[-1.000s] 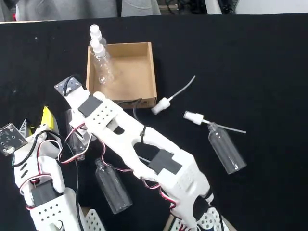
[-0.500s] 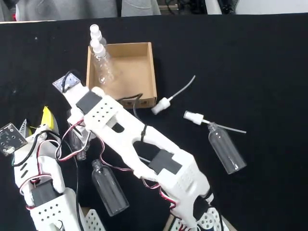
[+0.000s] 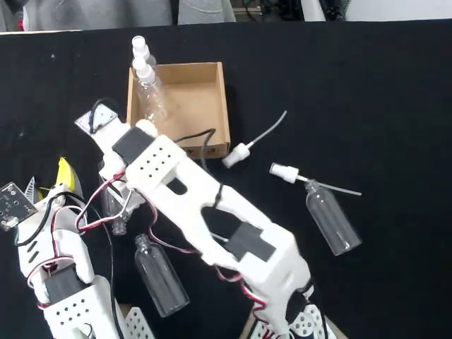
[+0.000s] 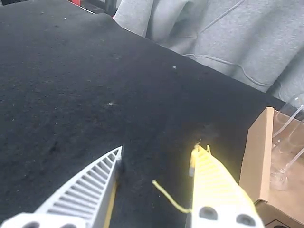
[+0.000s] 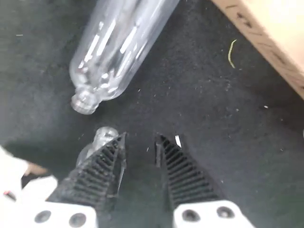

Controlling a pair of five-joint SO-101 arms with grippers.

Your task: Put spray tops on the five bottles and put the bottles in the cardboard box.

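Seemingly, capless bottle [image 3: 161,277] lies neck away from cardboard box [image 3: 194,106].

bottle [image 5: 118,42]: clear glossy plastic | box [image 3: 191,106]: matt cardboard | table [image 3: 367,85]: black matt cloth

White arms [image 3: 282,265], yellow-grey ribbed claw [image 4: 157,151]

Bright, even light leaves faint shadows and glints on the bottle [image 5: 118,38].
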